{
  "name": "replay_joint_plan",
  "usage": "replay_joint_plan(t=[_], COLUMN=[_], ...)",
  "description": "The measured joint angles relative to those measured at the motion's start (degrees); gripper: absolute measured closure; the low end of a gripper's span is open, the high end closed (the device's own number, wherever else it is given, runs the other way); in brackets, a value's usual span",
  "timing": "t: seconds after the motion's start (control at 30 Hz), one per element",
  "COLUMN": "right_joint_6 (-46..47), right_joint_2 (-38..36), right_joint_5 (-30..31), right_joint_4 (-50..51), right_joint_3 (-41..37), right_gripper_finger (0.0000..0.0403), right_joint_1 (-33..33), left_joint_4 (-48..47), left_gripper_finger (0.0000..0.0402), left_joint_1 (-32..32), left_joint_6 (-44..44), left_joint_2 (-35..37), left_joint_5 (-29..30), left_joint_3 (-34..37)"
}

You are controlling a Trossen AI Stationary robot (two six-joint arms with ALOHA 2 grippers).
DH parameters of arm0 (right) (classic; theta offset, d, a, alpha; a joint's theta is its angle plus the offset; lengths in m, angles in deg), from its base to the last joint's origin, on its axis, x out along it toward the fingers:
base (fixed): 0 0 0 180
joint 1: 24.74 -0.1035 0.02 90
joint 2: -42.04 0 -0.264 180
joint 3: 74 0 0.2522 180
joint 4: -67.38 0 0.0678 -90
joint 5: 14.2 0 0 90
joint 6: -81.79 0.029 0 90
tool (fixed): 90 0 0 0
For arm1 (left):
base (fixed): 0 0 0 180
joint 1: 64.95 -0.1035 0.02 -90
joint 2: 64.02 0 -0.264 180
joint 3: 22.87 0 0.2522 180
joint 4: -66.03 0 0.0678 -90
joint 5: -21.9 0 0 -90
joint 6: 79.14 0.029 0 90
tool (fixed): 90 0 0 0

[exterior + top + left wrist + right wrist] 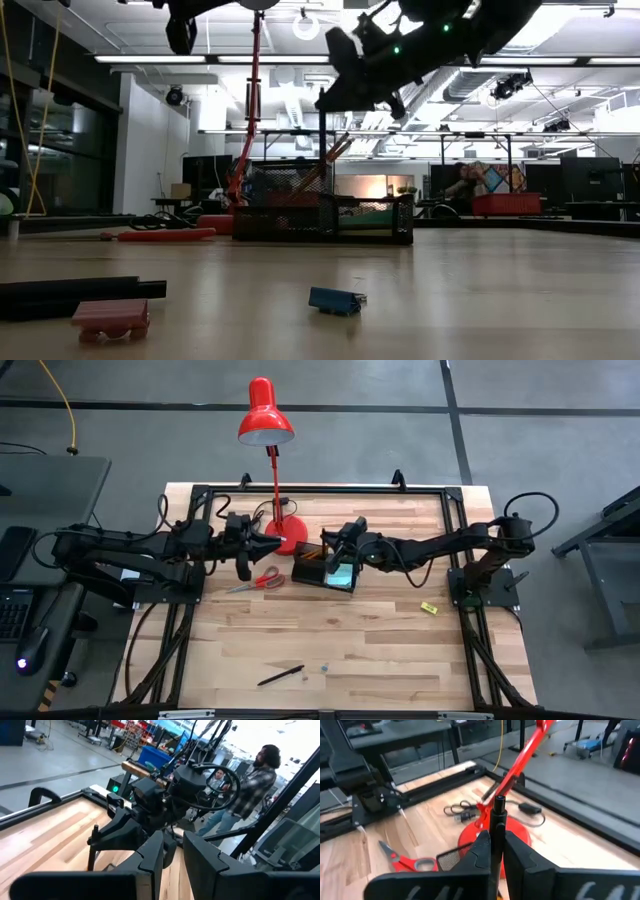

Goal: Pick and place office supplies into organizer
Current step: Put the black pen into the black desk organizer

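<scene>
— What surrounds the table?
— Grey concrete floor [350, 385] crossed by dark lines; a yellow cable [62, 405] trailing over it. A dark desk [50, 490] to one side, carrying a keyboard [12, 615] and a mouse [30, 650].

— And farther back?
— Long ceiling light strips [150, 60], white walls [140, 150], a blue bin [155, 756], a red crate [505, 204]. One person in a plaid shirt [250, 785] stands beyond the table.
</scene>
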Motion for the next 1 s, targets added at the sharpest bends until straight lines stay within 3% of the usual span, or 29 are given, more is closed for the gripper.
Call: replay_joint_plan(t=[0.4,0.73,0.87,1.0], right_joint_6=[3.8,7.0,8.8,10.5], right_joint_2=[6.8,6.9,6.9,6.9], right_joint_5=[-1.9,3.9,4.1,4.1], right_joint_4=[-1.4,3.2,4.6,4.6], right_joint_3=[-0.2,-0.2,-0.2,-0.2], right_gripper_finger=[0.0403,0.0402,0.0373,0.0315], right_joint_1=[-1.8,-4.9,-5.1,-5.3], left_joint_4=[-1.0,-1.0,-1.0,-1.0], left_gripper_finger=[0.0334,0.0334,0.0334,0.0334], left_joint_1=[0.0,0.0,0.0,0.0], left_joint_6=[-1.6,-1.6,-1.6,-1.5], left_joint_2=[0.0,0.0,0.0,0.0], left_joint_5=[0.2,0.5,0.6,0.6], left_joint_3=[0.0,0.0,0.0,0.0])
